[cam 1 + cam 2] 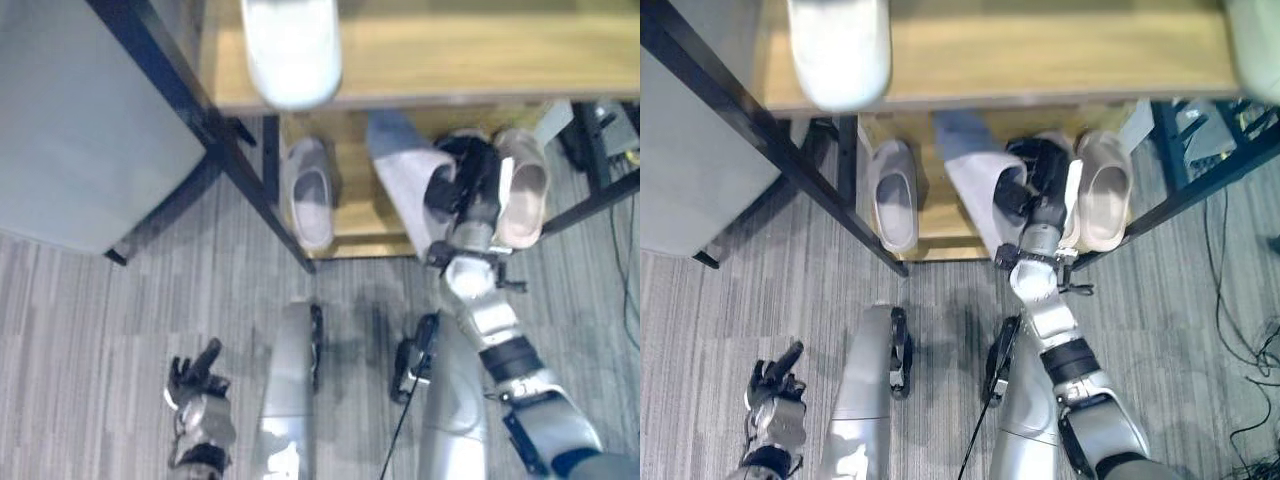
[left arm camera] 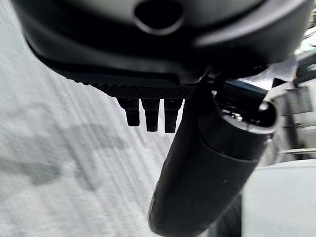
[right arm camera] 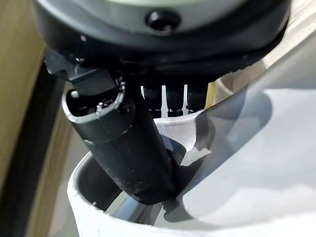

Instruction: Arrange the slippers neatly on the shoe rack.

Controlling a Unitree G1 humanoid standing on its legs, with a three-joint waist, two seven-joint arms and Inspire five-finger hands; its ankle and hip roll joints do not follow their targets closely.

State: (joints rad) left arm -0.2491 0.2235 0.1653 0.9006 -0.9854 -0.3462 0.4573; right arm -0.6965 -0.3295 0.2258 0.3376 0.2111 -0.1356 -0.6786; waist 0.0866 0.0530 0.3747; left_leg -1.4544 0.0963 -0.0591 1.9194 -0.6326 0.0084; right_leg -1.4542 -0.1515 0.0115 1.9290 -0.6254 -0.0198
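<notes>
The slippers are chunky slides in pale grey-white and beige, and no writing on them is readable. On the wooden shoe rack [image 1: 1060, 60], the right hand [image 1: 1035, 185] is at the lower shelf, thumb poked into the opening of a grey-white slipper [image 1: 975, 175] and fingers over its strap, so it's gripping it. A beige slipper [image 1: 1103, 195] sits just beside that hand, another pale slipper [image 1: 895, 195] further left, and a white slipper [image 1: 840, 50] on the top shelf. The left hand [image 1: 775, 395] hangs low over the carpet [image 1: 720, 320], fingers loosely straight, holding nothing.
</notes>
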